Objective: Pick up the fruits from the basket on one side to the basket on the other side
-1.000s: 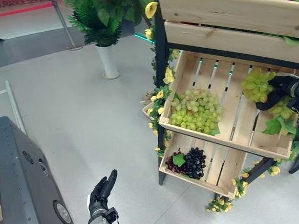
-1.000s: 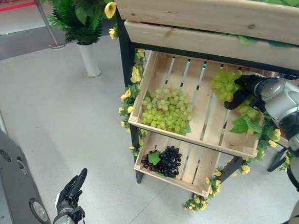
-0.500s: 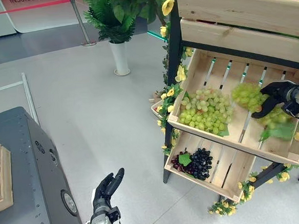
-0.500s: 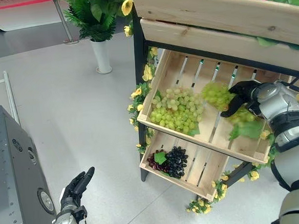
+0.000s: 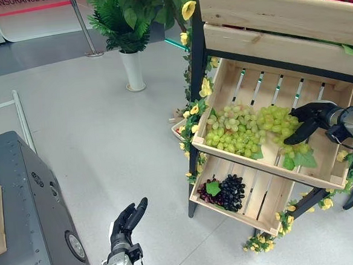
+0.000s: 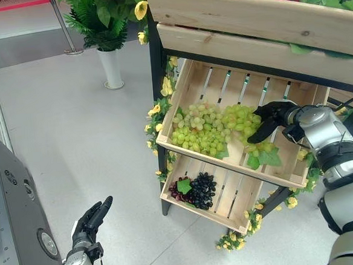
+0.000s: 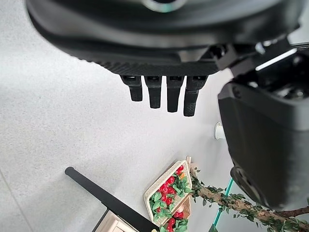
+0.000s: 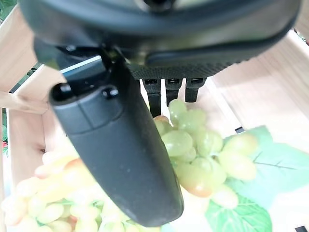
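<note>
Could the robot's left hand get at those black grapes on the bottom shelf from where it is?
Probably not yet: the left hand hangs open over the floor, apart from the black grapes; nothing blocks the way.

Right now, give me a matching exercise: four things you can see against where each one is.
Things:
1. green grapes
2. dark grapes
3. left hand
4. potted plant

Places:
A. low over the floor
B. lower crate
C. floor behind the stand
D. middle crate

Pairs: 1-D, 2-B, 3-A, 4-C
</note>
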Tool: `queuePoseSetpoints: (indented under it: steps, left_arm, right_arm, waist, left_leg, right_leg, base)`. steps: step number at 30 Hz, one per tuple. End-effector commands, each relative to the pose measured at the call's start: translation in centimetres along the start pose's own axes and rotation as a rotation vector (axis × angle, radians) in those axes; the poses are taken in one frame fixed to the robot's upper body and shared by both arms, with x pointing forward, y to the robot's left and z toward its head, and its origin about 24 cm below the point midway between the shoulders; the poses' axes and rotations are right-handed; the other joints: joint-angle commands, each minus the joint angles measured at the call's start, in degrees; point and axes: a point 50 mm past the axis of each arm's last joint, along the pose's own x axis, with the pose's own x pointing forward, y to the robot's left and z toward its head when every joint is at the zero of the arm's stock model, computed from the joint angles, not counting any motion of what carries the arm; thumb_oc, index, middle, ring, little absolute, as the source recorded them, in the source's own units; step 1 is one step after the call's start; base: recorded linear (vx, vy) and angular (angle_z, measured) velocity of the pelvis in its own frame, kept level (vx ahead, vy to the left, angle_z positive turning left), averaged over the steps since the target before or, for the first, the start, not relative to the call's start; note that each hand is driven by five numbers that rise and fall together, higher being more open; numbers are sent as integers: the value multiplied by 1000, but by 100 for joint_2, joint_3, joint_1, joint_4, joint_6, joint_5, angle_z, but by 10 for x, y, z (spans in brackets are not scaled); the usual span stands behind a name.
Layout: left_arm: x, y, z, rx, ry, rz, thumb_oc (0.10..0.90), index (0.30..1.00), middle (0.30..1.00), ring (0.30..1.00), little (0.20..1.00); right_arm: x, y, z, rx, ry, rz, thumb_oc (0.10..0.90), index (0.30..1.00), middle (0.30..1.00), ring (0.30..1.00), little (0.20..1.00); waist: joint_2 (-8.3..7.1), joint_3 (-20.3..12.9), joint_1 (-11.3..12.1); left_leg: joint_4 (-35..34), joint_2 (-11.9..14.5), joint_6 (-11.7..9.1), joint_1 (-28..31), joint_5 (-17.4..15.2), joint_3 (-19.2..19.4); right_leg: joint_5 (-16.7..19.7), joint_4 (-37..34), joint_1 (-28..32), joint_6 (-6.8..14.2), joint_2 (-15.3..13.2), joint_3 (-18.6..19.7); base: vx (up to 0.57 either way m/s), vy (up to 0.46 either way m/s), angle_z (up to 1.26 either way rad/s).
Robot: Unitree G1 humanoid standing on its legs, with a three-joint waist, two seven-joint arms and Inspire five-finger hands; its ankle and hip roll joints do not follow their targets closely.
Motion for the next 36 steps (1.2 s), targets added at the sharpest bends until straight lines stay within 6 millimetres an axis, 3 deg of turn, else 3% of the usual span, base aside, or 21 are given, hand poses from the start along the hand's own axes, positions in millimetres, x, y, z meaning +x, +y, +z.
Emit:
queuePoseSetpoints:
  steps: [1,8,14,21,36]
  left_arm:
    - [14,-27,60,71,-247,-123,800,900,900,900,900]
    - [14,-19,58,56,-238,-80,800,900,900,900,900]
    - [12,-17,57,38,-249,-46,800,900,900,900,900]
    - [14,-17,63,8,-257,-14,800,900,900,900,900]
    - [11,-16,59,-29,-253,3,800,900,900,900,900]
  right_arm:
    - [-15,-25,33,-70,-123,-78,800,900,900,900,900]
    - [-21,-11,47,-97,-230,-96,800,900,900,900,900]
    - [-33,8,44,-181,-315,-238,800,900,900,900,900]
    - [-55,34,36,-204,-406,-374,800,900,900,900,900]
    - [-115,47,39,-193,-726,-627,800,900,900,900,900]
  waist:
    - [-173,-99,160]
    - [-170,-83,12]
    - [-123,-68,-222]
    - [-23,-1,-514]
    - [111,-9,-847]
  left_leg:
    - [50,-405,247,125,-654,52]
    - [50,-412,250,112,-661,113]
    - [50,-411,285,116,-680,239]
    - [50,-410,335,168,-759,400]
    - [50,-447,403,232,-906,571]
  right_leg:
    - [-531,43,506,-168,106,-223]
    - [-506,43,452,-150,109,-160]
    - [-492,43,380,-124,120,-19]
    - [-497,43,315,-92,147,201]
    - [-524,43,225,-18,184,467]
  base:
    - [0,0,0]
    - [0,0,0]
    - [-1,2,-8]
    - [4,7,-11]
    - [18,13,-10]
